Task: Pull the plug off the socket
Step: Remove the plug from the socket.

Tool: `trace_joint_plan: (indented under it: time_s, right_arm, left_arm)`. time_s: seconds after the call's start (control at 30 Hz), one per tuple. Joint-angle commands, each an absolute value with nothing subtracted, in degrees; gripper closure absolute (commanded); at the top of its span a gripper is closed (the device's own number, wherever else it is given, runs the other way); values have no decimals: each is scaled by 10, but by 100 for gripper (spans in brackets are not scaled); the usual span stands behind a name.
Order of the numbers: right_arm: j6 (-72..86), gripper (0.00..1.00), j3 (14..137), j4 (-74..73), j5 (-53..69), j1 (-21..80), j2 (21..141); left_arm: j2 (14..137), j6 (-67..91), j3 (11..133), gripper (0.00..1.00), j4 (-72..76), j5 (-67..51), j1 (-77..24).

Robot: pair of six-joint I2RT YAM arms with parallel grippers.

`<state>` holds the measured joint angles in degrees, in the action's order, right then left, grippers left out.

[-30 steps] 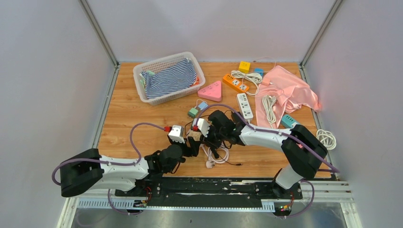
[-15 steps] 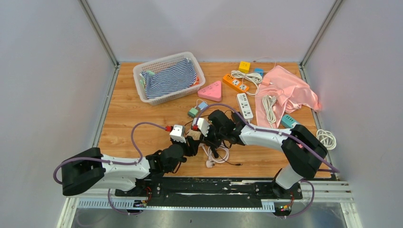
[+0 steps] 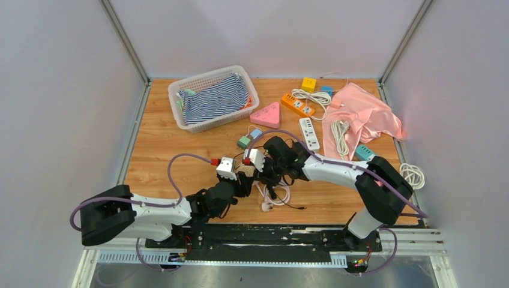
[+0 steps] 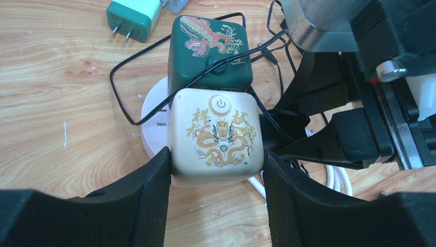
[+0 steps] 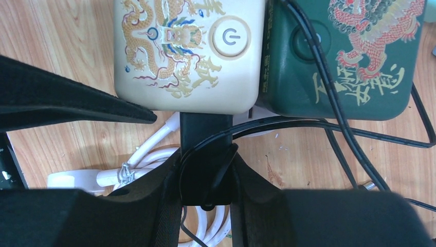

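Note:
The socket is a cream cube (image 4: pixel 216 136) with a gold dragon and a power button, standing against a dark green cube (image 4: pixel 210 51) on the wooden table. My left gripper (image 4: pixel 216 157) is shut on the cream cube, its mesh pads (image 4: pixel 154 195) pressed against two opposite sides. A black plug (image 5: pixel 205 149) sticks out of the cream cube's (image 5: pixel 185 51) side. My right gripper (image 5: pixel 205 177) is shut on that plug, whose thin black cord runs through the jaws. In the top view both grippers meet at the table's middle front.
A white coiled cable (image 5: pixel 154 154) lies under the right gripper. A green charger (image 4: pixel 132 18) sits beyond the cubes. Farther back are a basket (image 3: pixel 180 108) of striped cloth, a pink triangle (image 3: pixel 267 115), a white power strip (image 3: pixel 309 133) and a pink cloth (image 3: pixel 363 114).
My left gripper has closed in from wider apart onto the cream cube, and the left arm has edged slightly forward. The right gripper has kept its hold on the plug.

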<state>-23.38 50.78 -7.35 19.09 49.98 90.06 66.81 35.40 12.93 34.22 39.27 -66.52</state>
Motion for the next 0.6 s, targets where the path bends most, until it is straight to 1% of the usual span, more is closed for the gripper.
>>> trace_joint_plan:
  time_s: [0.0, 0.13, 0.27, 0.4, 0.57]
  right_arm:
    - [-243, 100, 518, -99, 306, 559, 902]
    - [-238, 100, 522, -94, 244, 562, 910]
    - [-220, 100, 519, -88, 215, 491, 916]
    - [-213, 100, 514, -85, 223, 465, 915]
    - [-223, 100, 511, -87, 288, 508, 915]
  left_arm:
    - [686, 365, 144, 100, 351, 407, -665]
    - [684, 367, 142, 100, 351, 408, -665]
    - [682, 368, 141, 100, 351, 410, -666]
    - [684, 369, 142, 100, 351, 411, -665]
    - [683, 370, 140, 100, 350, 413, -665]
